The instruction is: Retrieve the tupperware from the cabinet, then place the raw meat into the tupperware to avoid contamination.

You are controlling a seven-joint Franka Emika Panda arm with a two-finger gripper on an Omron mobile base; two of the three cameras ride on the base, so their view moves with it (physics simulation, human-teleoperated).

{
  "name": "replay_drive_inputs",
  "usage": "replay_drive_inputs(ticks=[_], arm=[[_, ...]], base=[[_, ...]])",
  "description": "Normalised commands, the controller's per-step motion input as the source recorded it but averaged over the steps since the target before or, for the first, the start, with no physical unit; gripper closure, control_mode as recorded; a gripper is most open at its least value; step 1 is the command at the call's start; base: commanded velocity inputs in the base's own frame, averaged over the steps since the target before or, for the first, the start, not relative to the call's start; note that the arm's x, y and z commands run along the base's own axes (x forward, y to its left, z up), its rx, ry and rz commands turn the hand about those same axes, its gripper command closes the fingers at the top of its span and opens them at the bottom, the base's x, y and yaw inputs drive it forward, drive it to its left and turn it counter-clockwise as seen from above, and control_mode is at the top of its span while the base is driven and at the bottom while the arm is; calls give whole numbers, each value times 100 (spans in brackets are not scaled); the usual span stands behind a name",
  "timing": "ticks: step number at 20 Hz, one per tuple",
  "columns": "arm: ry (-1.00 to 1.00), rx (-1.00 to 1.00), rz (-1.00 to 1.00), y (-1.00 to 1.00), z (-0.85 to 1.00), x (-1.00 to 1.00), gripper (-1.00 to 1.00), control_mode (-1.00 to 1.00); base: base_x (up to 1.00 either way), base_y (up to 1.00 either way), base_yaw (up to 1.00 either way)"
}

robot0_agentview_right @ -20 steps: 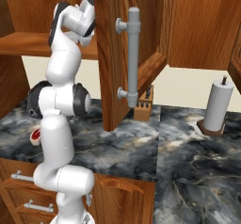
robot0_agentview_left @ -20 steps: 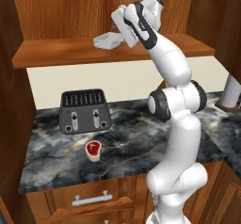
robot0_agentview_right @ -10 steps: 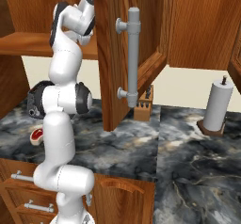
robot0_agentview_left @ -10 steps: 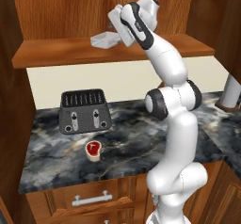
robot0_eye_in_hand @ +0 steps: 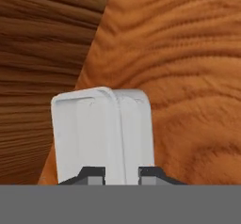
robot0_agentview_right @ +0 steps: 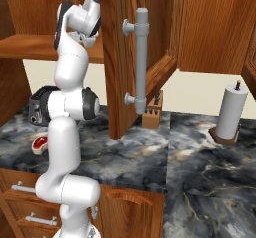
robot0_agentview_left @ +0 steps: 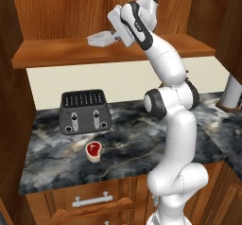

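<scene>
Cabinet (robot0_agentview_left: 108, 11) is standing open, its shelf beneath the lifted tupperware (robot0_agentview_left: 100, 39), whose wall the gripper (robot0_eye_in_hand: 121, 173) is pinching. Raw meat (robot0_agentview_left: 94, 149) is lying below that shelf, on the counter (robot0_agentview_left: 127, 148), awaiting transfer.

Tupperware (robot0_eye_in_hand: 101, 133) — translucent whitish plastic, smooth; cabinet (robot0_agentview_right: 150, 27) — grained brown wood (silver metal handle); worktop (robot0_agentview_left: 132, 143) — glossy dark marble.
</scene>
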Motion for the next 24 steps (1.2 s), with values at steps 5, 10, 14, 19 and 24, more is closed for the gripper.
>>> replay_drive_inputs(ticks=[5, 10, 14, 19, 24], arm=[[1, 0, 0, 1, -19, 0, 100, -100], [0, 0, 0, 0, -16, 0, 100, -100], [0, 0, 0, 9, -2, 0, 100, -100], [-2, 0, -2, 12, 0, -1, 100, -100], [-6, 8, -4, 1, -7, 0, 100, -100]], base=[[0, 0, 0], [0, 0, 0], [0, 0, 0], [0, 0, 0], [0, 0, 0]])
